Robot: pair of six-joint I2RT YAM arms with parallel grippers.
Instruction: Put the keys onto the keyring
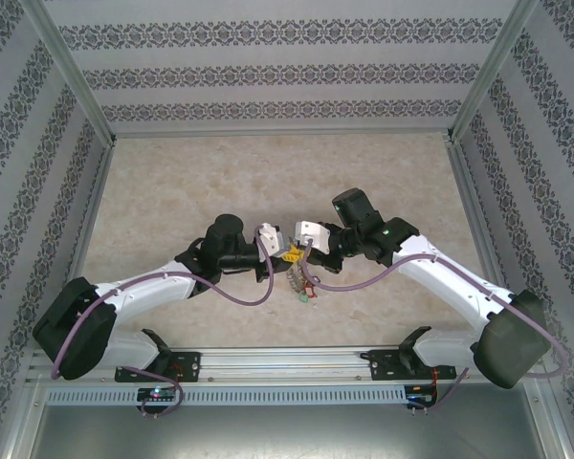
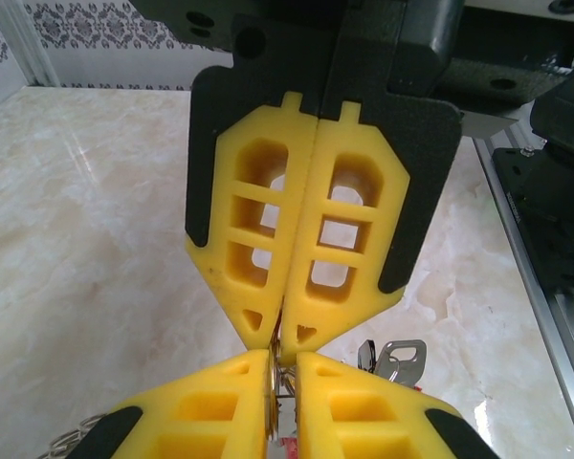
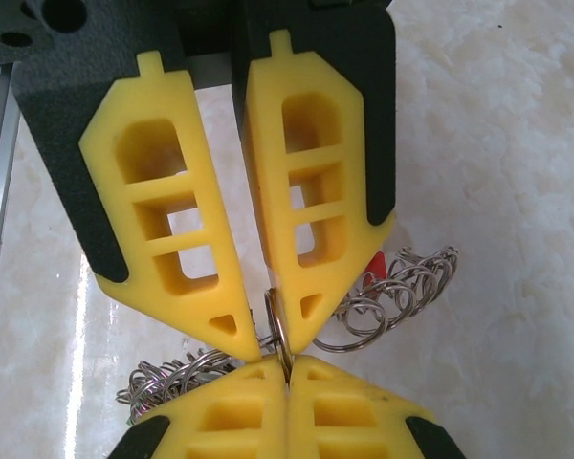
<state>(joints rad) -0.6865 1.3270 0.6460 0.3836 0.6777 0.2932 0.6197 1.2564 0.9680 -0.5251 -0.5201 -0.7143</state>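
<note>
My two grippers meet tip to tip over the middle of the table. My right gripper (image 3: 287, 366) (image 1: 298, 252) is shut on the edge-on rim of the keyring (image 3: 280, 330). Coils of small silver rings (image 3: 402, 287) and a red tag (image 3: 373, 268) fan out on both sides of that rim. My left gripper (image 2: 285, 361) (image 1: 283, 252) faces it with its jaws a narrow gap apart. The keyring lies edge-on in that gap against one finger. A silver key (image 2: 402, 361) hangs just beyond. More keys and tags (image 1: 304, 290) dangle below the grippers.
The marble-patterned tabletop (image 1: 268, 182) stretches away behind the grippers. Patterned walls (image 1: 268, 72) with metal corner posts close it in on three sides. An aluminium rail (image 1: 297, 361) carrying both arm bases runs along the near edge.
</note>
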